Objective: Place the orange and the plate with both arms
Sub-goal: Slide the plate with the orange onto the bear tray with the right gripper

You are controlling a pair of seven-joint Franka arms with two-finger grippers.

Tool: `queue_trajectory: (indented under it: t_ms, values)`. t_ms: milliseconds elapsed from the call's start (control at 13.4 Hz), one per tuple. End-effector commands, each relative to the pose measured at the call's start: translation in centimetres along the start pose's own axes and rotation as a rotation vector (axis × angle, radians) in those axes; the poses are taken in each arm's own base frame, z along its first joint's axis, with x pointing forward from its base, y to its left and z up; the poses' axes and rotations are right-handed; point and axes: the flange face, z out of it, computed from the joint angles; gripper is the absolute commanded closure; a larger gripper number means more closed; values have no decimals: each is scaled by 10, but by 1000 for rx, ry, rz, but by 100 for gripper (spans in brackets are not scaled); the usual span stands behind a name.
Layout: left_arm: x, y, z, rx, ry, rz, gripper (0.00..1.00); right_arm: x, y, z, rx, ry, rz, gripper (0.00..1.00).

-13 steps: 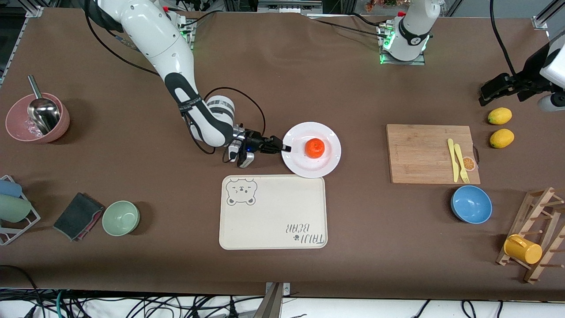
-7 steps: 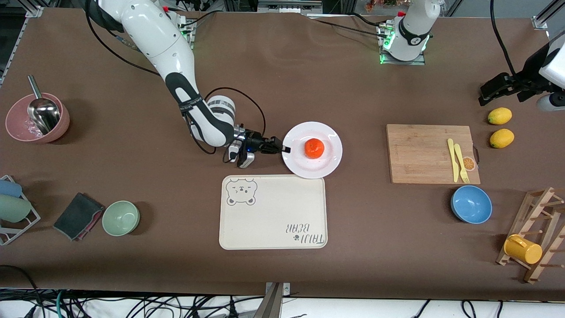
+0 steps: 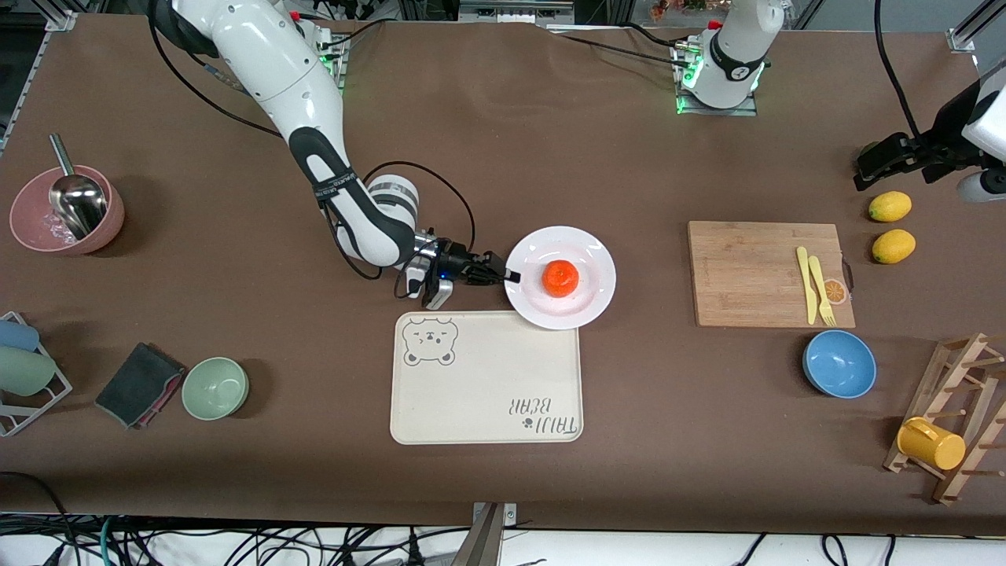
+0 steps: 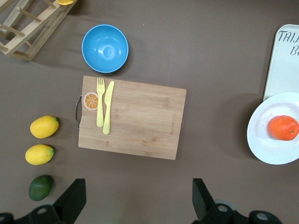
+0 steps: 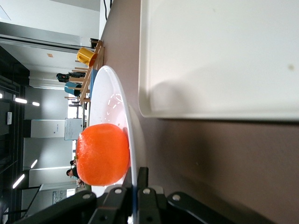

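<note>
The white plate (image 3: pixel 589 303) carries the orange (image 3: pixel 560 278) and is held just above the table, its near rim over the edge of the cream bear tray (image 3: pixel 487 377). My right gripper (image 3: pixel 509 276) is shut on the plate's rim at the right arm's side. In the right wrist view the fingers (image 5: pixel 142 179) pinch the plate's rim (image 5: pixel 122 107), with the orange (image 5: pixel 103 153) beside them. My left gripper (image 3: pixel 868 169) is open and empty, high over the table's left-arm end near the lemons; the plate (image 4: pixel 266 140) and orange (image 4: pixel 283 127) show in its wrist view.
A wooden cutting board (image 3: pixel 754 271) with a yellow fork and knife (image 3: pixel 813 283) lies toward the left arm's end, with two lemons (image 3: pixel 890 226), a blue bowl (image 3: pixel 838 363) and a rack with a yellow mug (image 3: pixel 931 444). A pink bowl (image 3: pixel 31 232), green bowl (image 3: pixel 215 387) and cloth (image 3: pixel 137 384) lie toward the right arm's end.
My right gripper has carried the plate with the orange toward the front camera, so its near rim now overlaps the bear tray. The left gripper stayed where it was.
</note>
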Motion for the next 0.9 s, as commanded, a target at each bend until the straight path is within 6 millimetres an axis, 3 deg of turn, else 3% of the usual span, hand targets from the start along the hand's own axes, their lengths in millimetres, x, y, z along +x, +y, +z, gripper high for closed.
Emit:
queue_trajectory:
  t_ms: [0,149,299,448,598,822]
  values:
    - [2,-3,-7,-21,-5,9,0,37,-22,-6,-5,4,15,100]
    - [2,-4,-6,-21,-6,6,0,76,-41,-21,-25,16,28,100]
    - [2,-3,-6,-21,-6,7,0,118,-42,-50,-98,20,30,100]
    - [2,-4,-6,-21,-6,4,0,143,-50,-68,-129,38,60,100]
    - [2,-4,-6,-21,-6,4,0,165,-26,-91,-158,71,74,100]
    - [2,-4,-6,-21,-6,4,0,196,0,-90,-157,114,62,100]
